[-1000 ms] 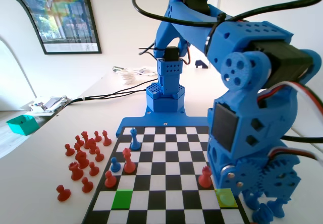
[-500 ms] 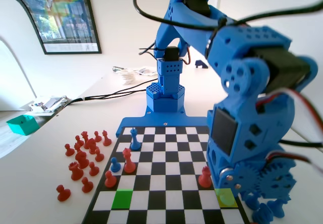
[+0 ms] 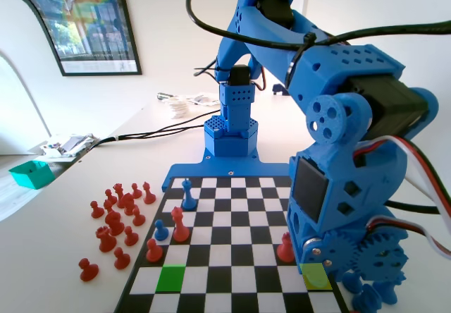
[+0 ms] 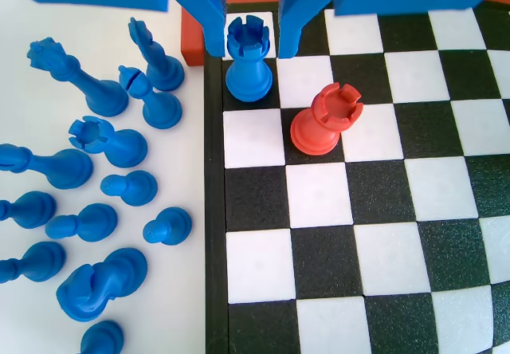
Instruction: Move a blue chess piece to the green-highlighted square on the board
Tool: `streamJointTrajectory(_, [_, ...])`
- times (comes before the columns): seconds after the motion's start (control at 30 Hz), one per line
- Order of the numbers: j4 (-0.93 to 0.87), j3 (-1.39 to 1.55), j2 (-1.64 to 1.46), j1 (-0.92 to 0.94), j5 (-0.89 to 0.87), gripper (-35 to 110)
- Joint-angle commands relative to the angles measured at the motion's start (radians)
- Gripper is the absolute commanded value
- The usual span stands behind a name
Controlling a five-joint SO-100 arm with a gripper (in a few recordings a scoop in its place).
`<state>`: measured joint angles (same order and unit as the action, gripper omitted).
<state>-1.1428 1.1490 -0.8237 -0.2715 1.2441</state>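
The blue arm has sunk a little, and its end effector (image 4: 250,45) now stands open astride the blue plastic castle-topped chess piece (image 4: 248,71), gripping nothing yet (contact is unclear). A red plastic rook (image 4: 325,119) sits just beside the jaws. The bright green-highlighted square (image 3: 170,278) lies well apart from the end effector, so closing looks next.

A bright office or hobby room: white walls, a framed poster (image 3: 81,20) hanging above the long white table (image 3: 63,256), papers (image 3: 67,144) and cables on it.
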Motion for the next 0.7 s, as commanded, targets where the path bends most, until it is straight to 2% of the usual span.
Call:
streamJointTrajectory(0.0, [-0.006,0.006,-0.034,-0.025,0.011,11])
streamJointTrajectory(0.3, [-0.003,0.018,-0.034,-0.029,0.023,10])
streamJointTrajectory(0.67, [-0.020,0.014,-0.035,-0.028,0.071,1])
